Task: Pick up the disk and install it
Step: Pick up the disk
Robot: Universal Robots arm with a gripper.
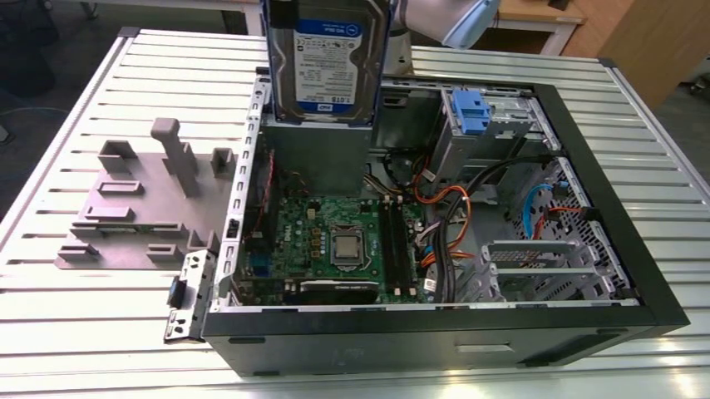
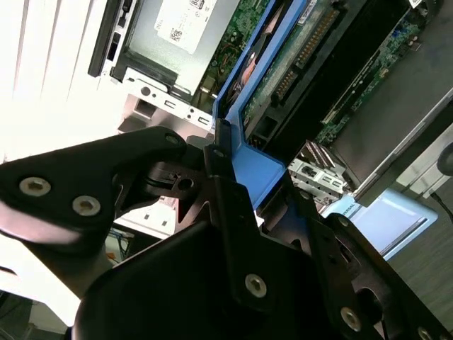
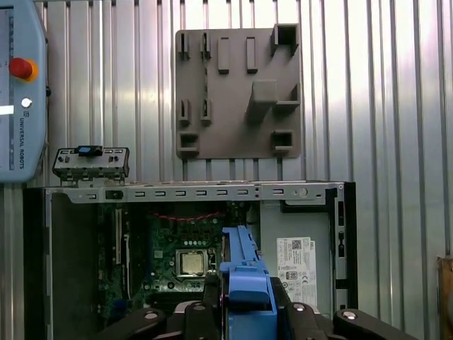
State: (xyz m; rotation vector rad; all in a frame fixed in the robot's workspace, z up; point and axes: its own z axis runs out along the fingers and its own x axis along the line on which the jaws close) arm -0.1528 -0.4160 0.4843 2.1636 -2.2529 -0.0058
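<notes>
Clamping the disk edge-on, the tool hides most of it

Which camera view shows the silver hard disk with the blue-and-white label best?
The exterior view: the silver-metal hard disk stands upright over the open black computer case, its blue-and-white label facing the camera. Both wrist views show its blue plastic carrier rail between the black jaws, not the label.
</notes>
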